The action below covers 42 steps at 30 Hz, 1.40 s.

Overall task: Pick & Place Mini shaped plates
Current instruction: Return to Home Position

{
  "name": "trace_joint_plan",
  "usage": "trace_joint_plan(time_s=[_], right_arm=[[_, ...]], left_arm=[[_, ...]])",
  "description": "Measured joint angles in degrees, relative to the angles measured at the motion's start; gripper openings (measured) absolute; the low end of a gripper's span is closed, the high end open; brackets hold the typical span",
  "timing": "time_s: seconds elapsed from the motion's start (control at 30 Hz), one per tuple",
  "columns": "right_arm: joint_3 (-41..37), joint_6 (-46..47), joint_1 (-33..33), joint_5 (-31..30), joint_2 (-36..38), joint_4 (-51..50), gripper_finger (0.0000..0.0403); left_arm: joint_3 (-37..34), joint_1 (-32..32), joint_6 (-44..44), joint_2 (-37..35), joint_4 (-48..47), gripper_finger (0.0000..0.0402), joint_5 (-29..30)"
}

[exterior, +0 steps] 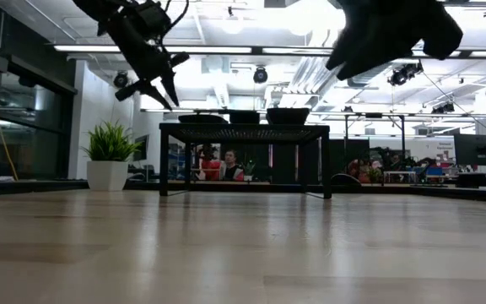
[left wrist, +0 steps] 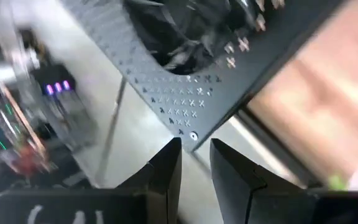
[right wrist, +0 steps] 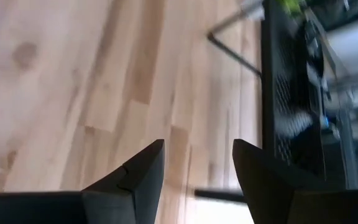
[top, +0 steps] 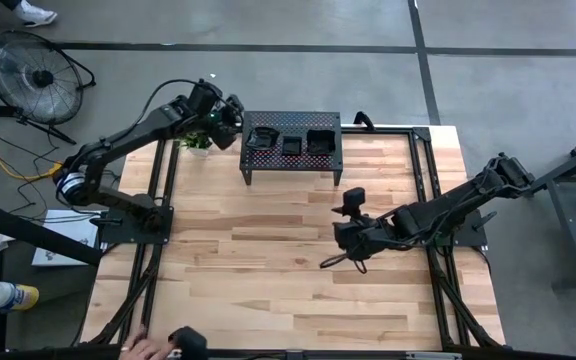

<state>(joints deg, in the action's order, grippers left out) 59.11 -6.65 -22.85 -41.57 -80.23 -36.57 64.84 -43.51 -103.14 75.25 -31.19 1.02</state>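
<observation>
Wooden tabletop (top: pixel 268 290) carries a perforated stand (top: pixel 293 122), where the mini plates (top: pixel 320 141) sit grouped (likely sorted by shape). Left gripper (left wrist: pixel 194 146), narrowly parted and empty, hangs beside its end; right gripper (right wrist: pixel 199 148), wider, empty, hovers mid-table.

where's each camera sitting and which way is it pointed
high view: overhead, straight down on the table; both arms, left hand beside the stand, right hand over wood.
low view: table-top height, level toward the stand; arms enter from above.
left wrist view: on that wrist, facing the stand's corner past its fingers.
right wrist view: on that wrist, facing table and stand past its fingers.
shared: all four show the stand.
</observation>
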Motion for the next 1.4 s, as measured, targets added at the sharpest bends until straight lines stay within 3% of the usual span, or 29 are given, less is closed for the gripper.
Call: trace_joint_plan(time_s=[0.13, 0.23, 0.37, 0.47, 0.6, 0.73, 0.93, 1.13, 1.4], right_arm=[[0.0, 13.3, 0.3, -1.5, 0.0, -6.9, 0.0186], [0.0, 22.1, 0.8, -0.8, 0.0, -13.2, 0.0184], [0.0, 29.3, 0.3, -0.2, 0.0, -17.2, 0.0182], [0.0, 31.7, -1.2, -0.9, 0.0, -17.3, 0.0182], [-2.2, 35.1, -4.4, -6.2, 1.0, -14.6, 0.0181], [-11.1, 36.9, -7.6, -11.1, 4.6, -2.1, 0.0181], [-27.5, 39.1, -9.1, -8.8, 12.6, 24.1, 0.0181], [-40.3, 31.7, -7.8, -7.2, 19.8, 51.7, 0.0181], [-50.4, 26.6, -0.3, 4.3, 28.0, 67.2, 0.0181]], left_arm=[[0.0, 0.0, 17.5, -3.0, -3.9, 0.0080, -4.1], [0.0, 0.0, 29.5, -4.5, -7.4, 0.0080, -14.6], [-3.2, 1.8, 33.0, -5.8, -8.3, 0.0080, -28.6], [-8.0, 6.1, 35.0, -6.3, -5.0, 0.0080, -28.0], [-15.4, 12.2, 40.8, -8.5, 1.8, 0.0080, -25.8], [-23.3, 19.3, 46.0, -12.3, 12.3, 0.0080, -25.8], [-36.1, 28.0, 53.9, -19.7, 32.4, 0.0080, -23.7], [-46.9, 32.7, 59.9, -27.2, 45.4, 0.0080, -17.2], [-60.0, 33.0, 64.7, -37.3, 58.9, 0.0080, -14.3]])
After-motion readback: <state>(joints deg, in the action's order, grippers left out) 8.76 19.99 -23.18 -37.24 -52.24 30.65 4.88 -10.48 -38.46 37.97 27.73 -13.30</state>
